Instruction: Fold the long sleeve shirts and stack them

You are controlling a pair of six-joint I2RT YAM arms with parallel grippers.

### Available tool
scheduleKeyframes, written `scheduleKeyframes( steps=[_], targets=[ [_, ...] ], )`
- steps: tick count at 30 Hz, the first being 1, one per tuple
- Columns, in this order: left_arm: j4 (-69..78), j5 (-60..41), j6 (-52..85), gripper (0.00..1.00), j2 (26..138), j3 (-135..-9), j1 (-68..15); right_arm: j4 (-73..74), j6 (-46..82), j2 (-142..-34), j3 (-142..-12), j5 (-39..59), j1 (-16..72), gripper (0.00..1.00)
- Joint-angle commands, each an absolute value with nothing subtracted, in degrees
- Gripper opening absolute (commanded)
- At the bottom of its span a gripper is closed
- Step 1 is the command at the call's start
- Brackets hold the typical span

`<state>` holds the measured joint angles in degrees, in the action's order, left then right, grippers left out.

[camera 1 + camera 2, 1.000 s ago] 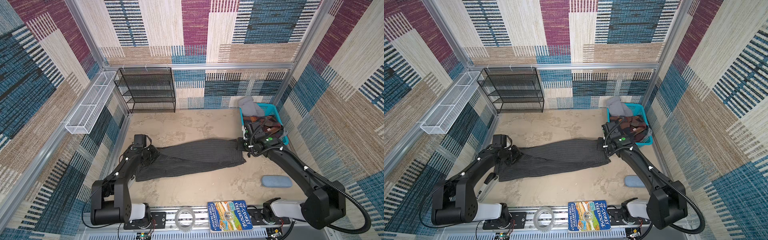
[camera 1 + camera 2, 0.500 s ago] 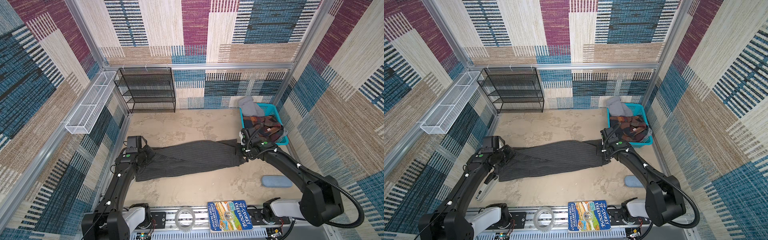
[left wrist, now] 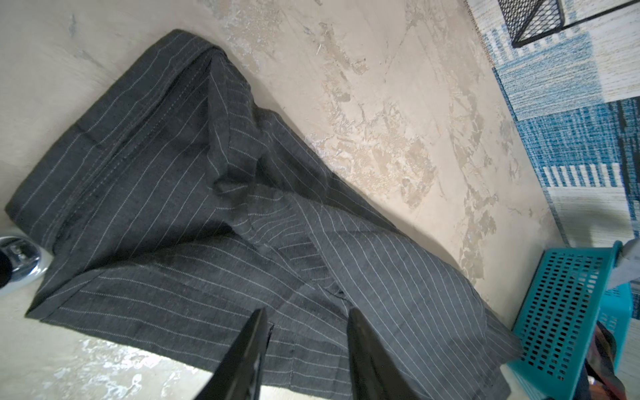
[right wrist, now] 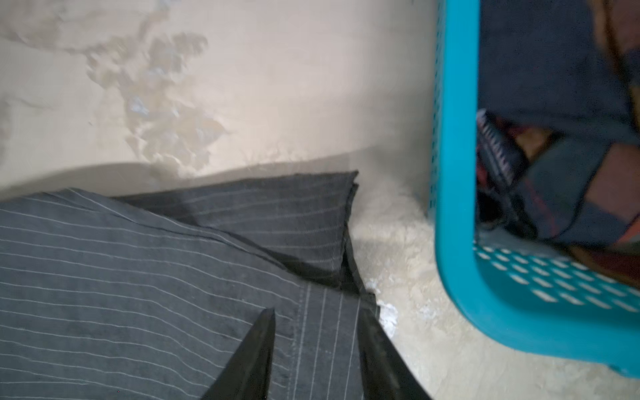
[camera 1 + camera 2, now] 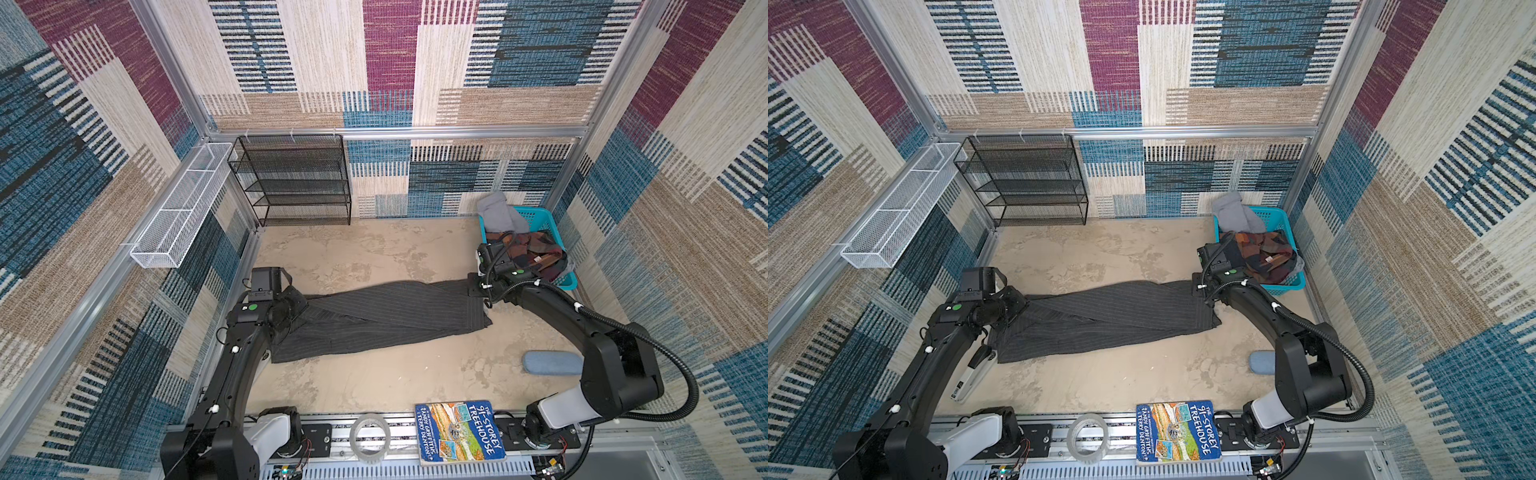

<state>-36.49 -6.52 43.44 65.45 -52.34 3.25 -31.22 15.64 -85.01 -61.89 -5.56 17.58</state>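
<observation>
The charcoal trousers [image 5: 386,316] lay flat, the left gripper [image 3: 304,318] over their nine o'clock end and the right gripper [image 4: 315,318] over three o'clock, both parted, gripping nothing.

Soft even light; top views sharp, edges bowed; right wrist view blurs trousers [image 4: 138,277] and basket [image 4: 453,138].
</observation>
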Motion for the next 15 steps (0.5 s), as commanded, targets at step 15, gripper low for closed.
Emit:
scheduleKeyframes(
  steps=[15],
  targets=[
    [-25.99,-7.56,44.21,0.26,87.99,-59.70,2.73,-15.21,28.00,-99.38,-65.37,5.61,32.26,0.28]
  ],
)
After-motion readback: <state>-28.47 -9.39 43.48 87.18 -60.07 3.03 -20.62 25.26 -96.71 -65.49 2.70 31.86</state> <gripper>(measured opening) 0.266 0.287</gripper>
